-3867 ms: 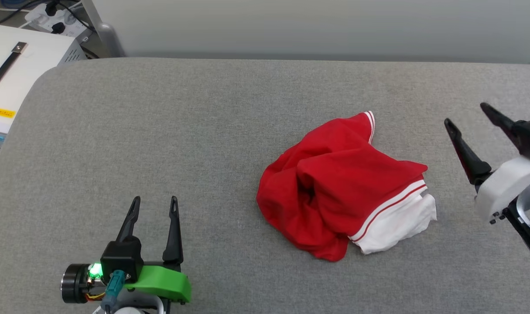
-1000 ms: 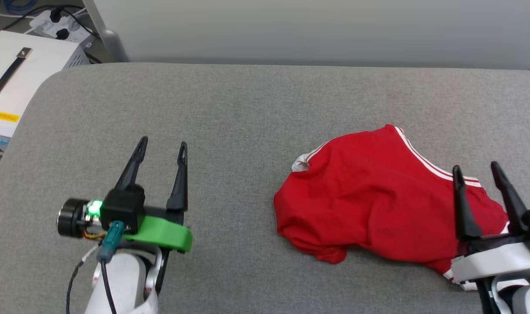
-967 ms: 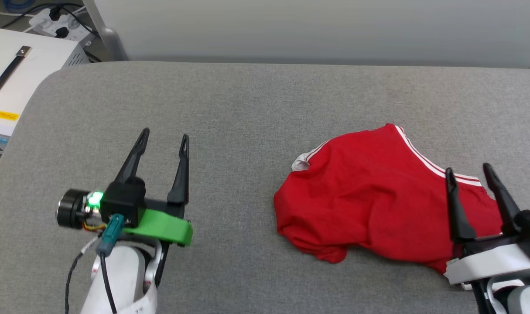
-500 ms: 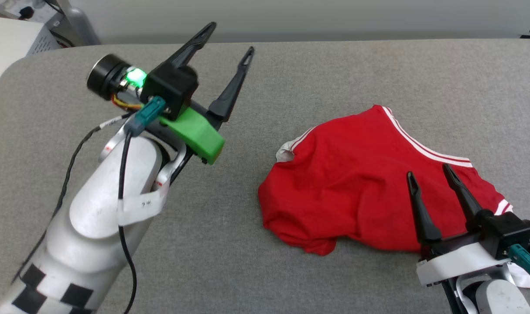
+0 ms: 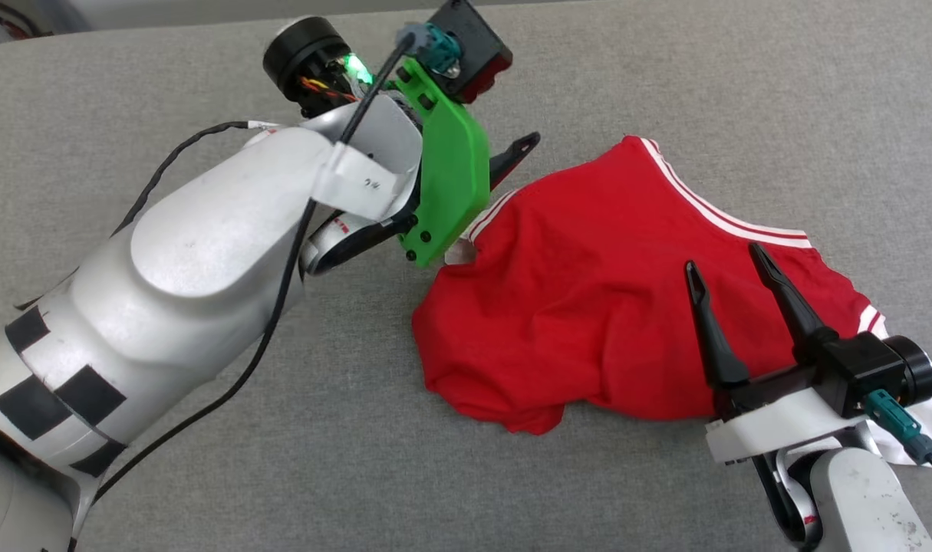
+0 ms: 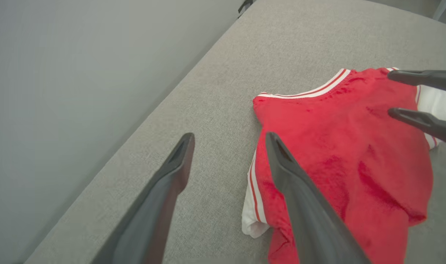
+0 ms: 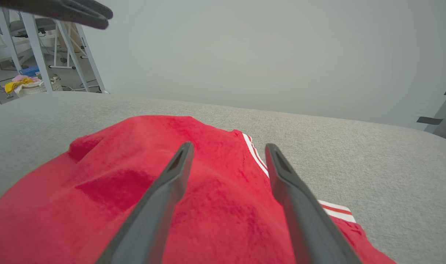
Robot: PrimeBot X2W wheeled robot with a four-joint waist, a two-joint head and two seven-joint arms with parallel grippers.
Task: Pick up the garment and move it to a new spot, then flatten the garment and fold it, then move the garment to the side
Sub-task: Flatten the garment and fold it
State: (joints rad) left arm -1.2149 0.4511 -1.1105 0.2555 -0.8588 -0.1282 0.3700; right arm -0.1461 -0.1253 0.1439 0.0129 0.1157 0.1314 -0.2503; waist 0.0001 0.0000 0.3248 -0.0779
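Left pincer (image 6: pixel 229 136) swung in from 8 o'clock to the 10 o'clock sleeve of the garment (image 5: pixel 588 307), spread and empty like the right pincer (image 5: pixel 724 258) over its 4 o'clock side; garment lay bunched at 3 o'clock on the worktop (image 5: pixel 665 69), relocation apparently done, flattening, folding, set-aside pending.

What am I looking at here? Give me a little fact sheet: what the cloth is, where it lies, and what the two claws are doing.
garment: red jersey with striped trim, crumpled, not yet flattened or folded
table: grey padded top, the garment lies on it
left gripper: open, one finger above the garment by its white sleeve, the other above bare table
right gripper: open, fingers above the garment's opposite end
held: nothing gripped
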